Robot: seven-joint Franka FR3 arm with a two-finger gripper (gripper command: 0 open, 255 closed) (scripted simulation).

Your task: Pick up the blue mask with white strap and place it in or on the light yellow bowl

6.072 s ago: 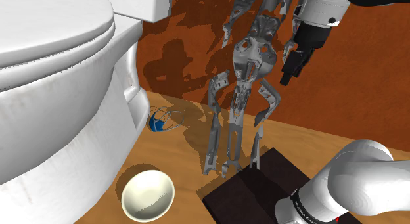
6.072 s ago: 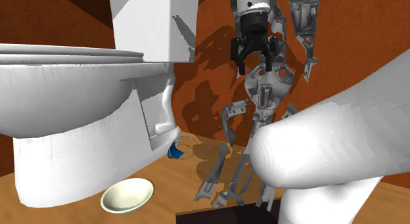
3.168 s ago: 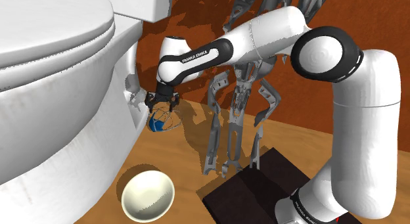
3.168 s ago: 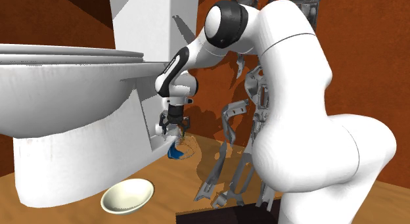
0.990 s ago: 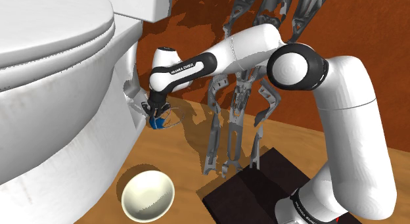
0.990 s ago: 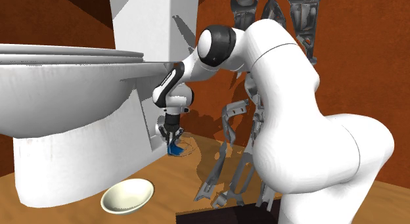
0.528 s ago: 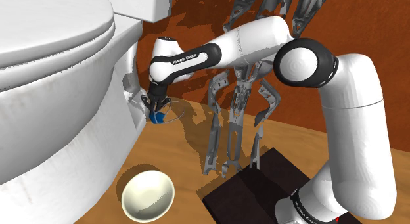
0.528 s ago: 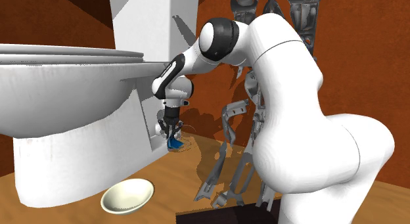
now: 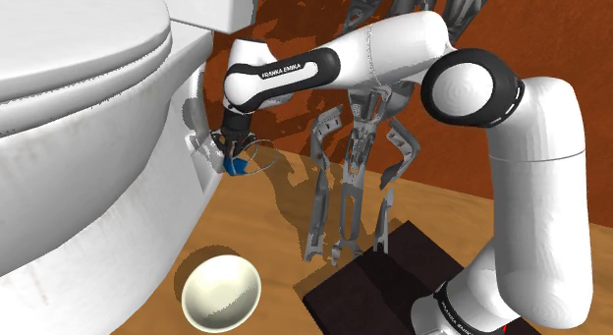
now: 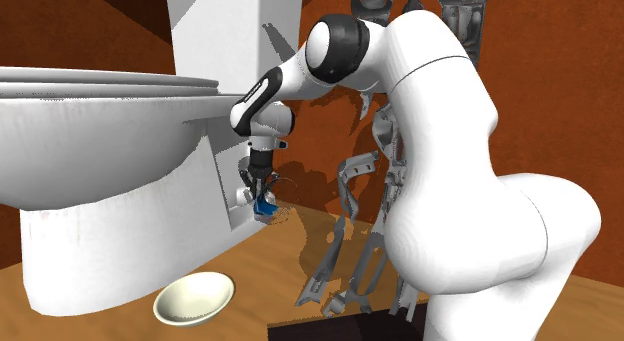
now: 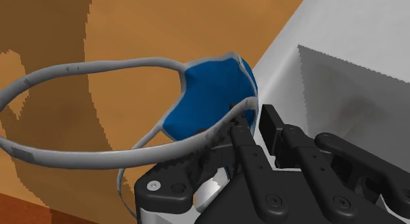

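The blue mask (image 9: 236,166) with its pale loop strap (image 11: 85,68) hangs a little above the wooden floor, close against the toilet's base. My gripper (image 9: 234,155) points down and is shut on the mask's edge. In the wrist view the black fingers (image 11: 244,138) pinch the blue mask (image 11: 210,101) and the strap loops out in front of them. From the second exterior view the mask (image 10: 265,208) dangles under the gripper (image 10: 260,196). The light yellow bowl (image 9: 221,291) sits on the floor nearer the camera, well below the gripper; it shows again as the bowl (image 10: 195,298).
A large white toilet (image 9: 88,137) fills the shoulder view's left, right beside the gripper. A grey metal skeletal figure (image 9: 359,156) stands against the red-brown wall behind the arm. The dark stand (image 9: 383,284) is at the lower right.
The gripper, shut on the mask, has risen and carried it up off the floor, staying close to the toilet's base. The bowl has not moved.
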